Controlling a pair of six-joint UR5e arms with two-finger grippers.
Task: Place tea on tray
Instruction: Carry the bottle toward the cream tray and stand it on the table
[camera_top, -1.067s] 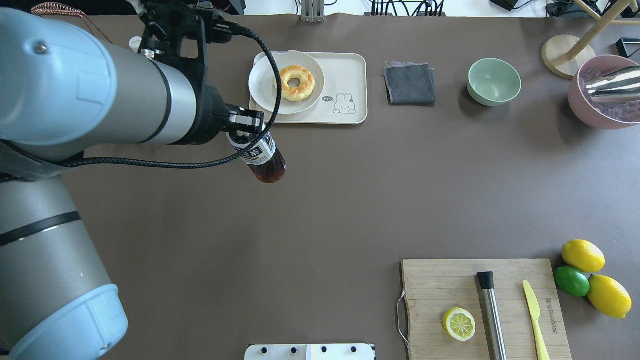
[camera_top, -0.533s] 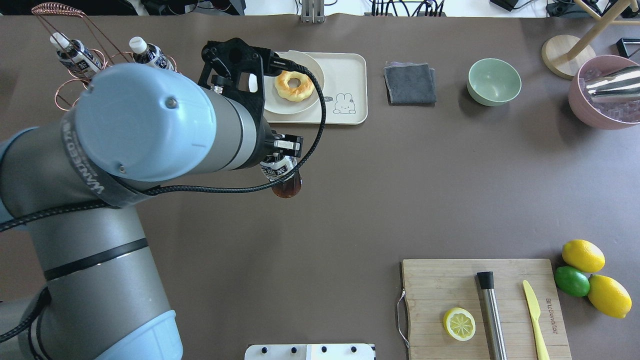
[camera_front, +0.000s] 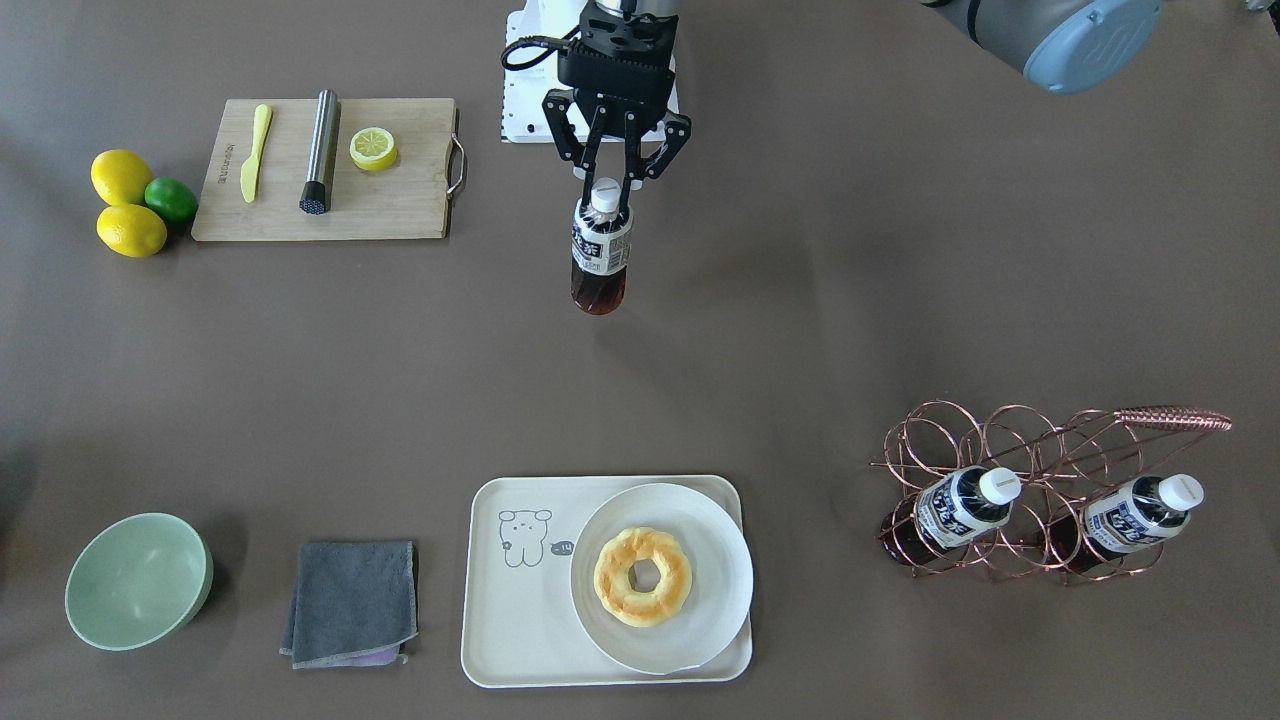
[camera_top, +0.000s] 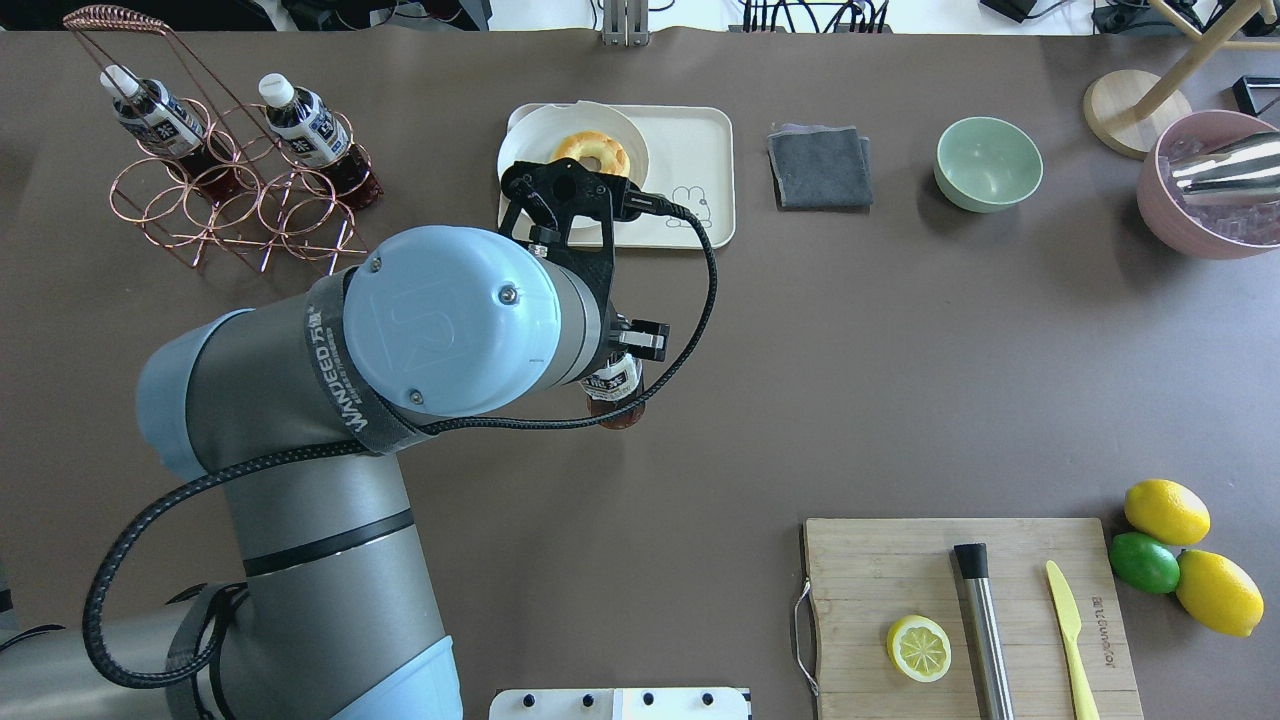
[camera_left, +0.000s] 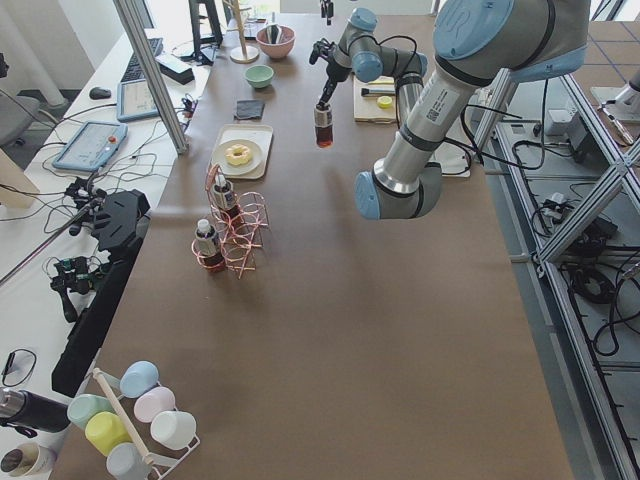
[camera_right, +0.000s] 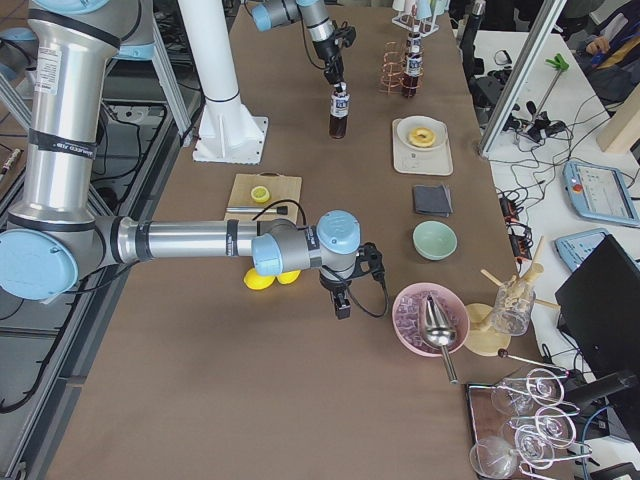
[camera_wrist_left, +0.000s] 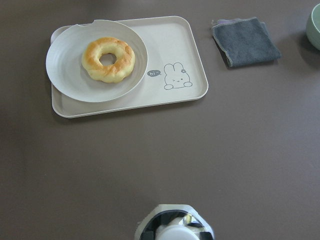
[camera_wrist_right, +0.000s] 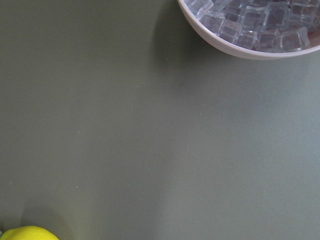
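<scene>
Front-facing view: bottle of tea (camera_front: 600, 262), neck pinched by your left gripper (camera_front: 604, 200), mid-air, upper centre. Overhead, it has drifted down-right within a second; tray (camera_front: 510, 620), upper centre, not yet reached.

My left claw (camera_front: 607, 190) is black; the tea (camera_front: 600, 262) is dark brown with a white cap and a navy-and-white label. The tray (camera_front: 510, 620) is cream with a grey line-drawn rabbit, the plate (camera_front: 722, 592) off-white, the doughnut (camera_front: 615, 580) golden. The desk (camera_front: 800, 300) is brown, the cloth (camera_front: 352, 600) grey, the bowl (camera_front: 140, 580) pale green, the wire rack (camera_front: 1170, 418) copper-pink, the lime (camera_front: 171, 199) green.
</scene>
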